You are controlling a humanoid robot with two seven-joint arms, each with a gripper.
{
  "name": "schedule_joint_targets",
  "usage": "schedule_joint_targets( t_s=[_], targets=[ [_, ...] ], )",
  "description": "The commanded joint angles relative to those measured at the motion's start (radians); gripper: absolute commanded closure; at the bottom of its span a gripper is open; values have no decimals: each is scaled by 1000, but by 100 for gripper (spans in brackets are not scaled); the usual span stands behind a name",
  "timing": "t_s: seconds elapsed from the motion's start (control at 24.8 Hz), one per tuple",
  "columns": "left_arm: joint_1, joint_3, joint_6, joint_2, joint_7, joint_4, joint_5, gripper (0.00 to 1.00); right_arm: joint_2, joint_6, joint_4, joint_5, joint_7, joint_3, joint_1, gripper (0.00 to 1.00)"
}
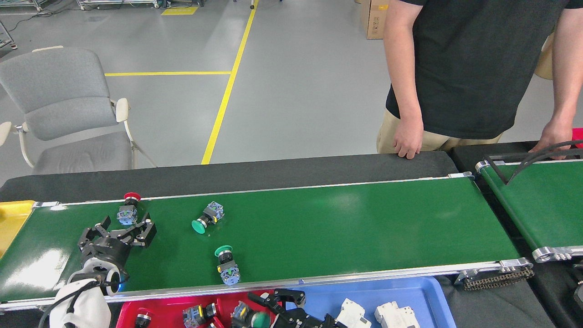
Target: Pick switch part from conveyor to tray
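The conveyor (346,218) carries three switch parts: a red-capped one (128,210) at the far left, a green-capped one (207,218) lying on its side, and another green-capped one (227,265) near the front rail. My left gripper (117,229) is open over the belt, just in front of the red-capped part and apart from it. My right gripper (275,304) is low at the frame's bottom, over the seam between the red tray (155,306) and the blue tray (410,291). It is open beside a green-capped switch part (248,315), and the frame edge partly cuts it off.
A person stands across the belt with one hand (406,146) on the black table edge. The blue tray holds white parts (395,315), and the red tray holds several switch parts. There is a yellow tray (11,214) at the far left, a narrower belt (542,205) on the right, and a grey chair (68,114) behind.
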Motion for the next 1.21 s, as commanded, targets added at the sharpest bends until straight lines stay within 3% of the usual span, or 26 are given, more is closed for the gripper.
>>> schedule_joint_targets(
  t_s=[0.0,0.08,0.12,0.2,0.32,0.48,0.56,0.77,0.89,0.97,1.09,1.17],
  targets=[
    [-34,0,17,26,38,41,2,13,14,-5,-17,-5,-8,-6,-17,1],
    [-34,3,18,53,51,70,3,30,19,5,-31,-9,-11,-37,-22,1],
    [-31,5,18,67,62,87,5,46,20,9,-46,-11,-16,-87,-16,1],
    [-28,14,20,87,81,122,26,62,33,11,-64,-14,-28,-221,19,2],
    [-22,20,20,124,88,154,91,74,74,49,-90,-14,-30,-389,79,2],
    [29,14,6,121,113,125,106,87,71,93,-92,-14,-33,-549,99,2],
    [85,9,-18,105,114,14,103,88,65,93,-97,-14,-33,-629,121,2],
    [404,3,-203,35,35,-581,115,88,45,93,-95,-16,-34,-751,128,2],
    [582,-10,-288,-8,-22,-848,160,85,39,97,-101,-23,-33,-771,127,2],
    [720,-37,-337,-45,-56,-1009,161,71,31,97,-132,-25,-34,-779,131,2],
    [877,-103,-348,-109,-84,-1147,158,33,28,103,-182,-25,-34,-793,184,3],
    [898,-155,-342,-138,-85,-1147,155,0,28,152,-250,-22,-34,-793,259,3]
  ],
)
